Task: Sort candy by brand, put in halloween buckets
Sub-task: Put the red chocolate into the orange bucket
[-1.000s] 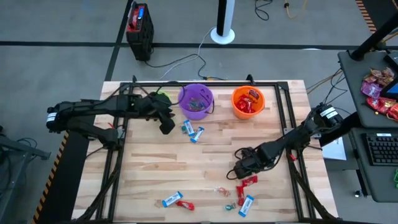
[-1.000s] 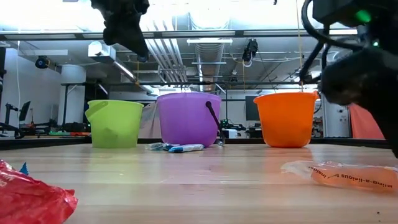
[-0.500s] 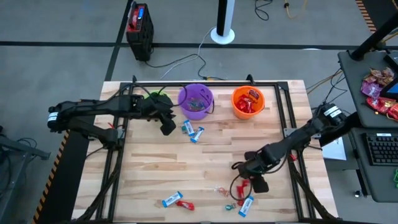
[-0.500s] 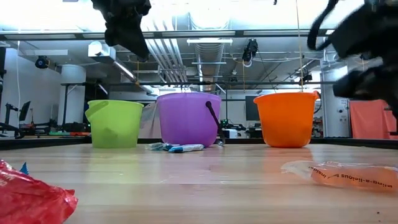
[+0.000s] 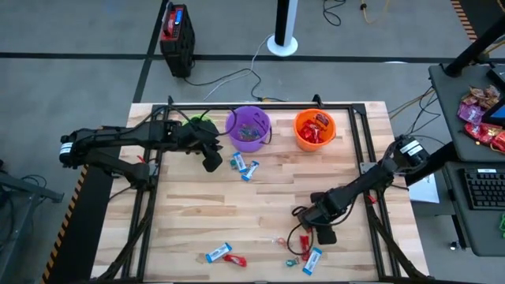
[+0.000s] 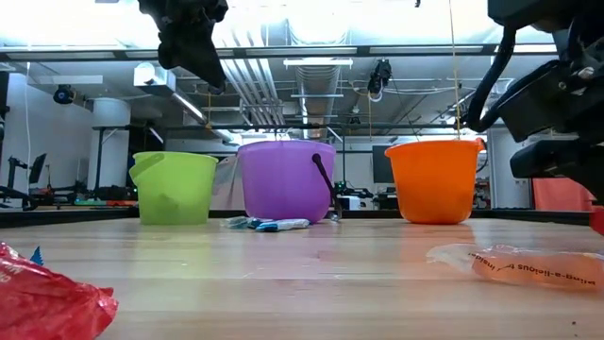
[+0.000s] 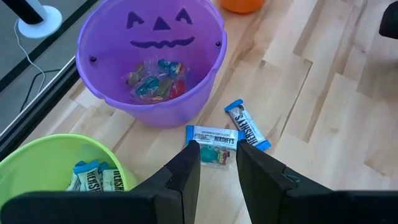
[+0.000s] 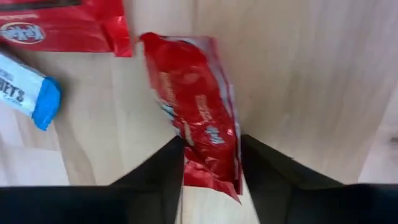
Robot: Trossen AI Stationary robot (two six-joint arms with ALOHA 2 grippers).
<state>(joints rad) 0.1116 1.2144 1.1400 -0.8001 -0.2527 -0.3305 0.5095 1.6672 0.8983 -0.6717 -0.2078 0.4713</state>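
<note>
A red-wrapped candy [image 8: 202,118] is clamped in the right claw [image 8: 211,163] for the orange bucket [image 5: 315,130]; the left claw [image 7: 217,163], parted, is poised over a Hershey's bar [image 7: 214,135].

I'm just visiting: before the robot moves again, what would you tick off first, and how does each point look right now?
1. Right gripper has a red candy between its fingers: ok.
2. Candy lifted off the table: cannot tell.
3. Orange bucket upright, already holding red wrappers: ok.
4. Left gripper open above the blue-and-white candy beside the purple bucket: ok.
5. Green bucket holds matching blue-and-white bars: ok.
6. Arms well apart in the high view: ok.
</note>
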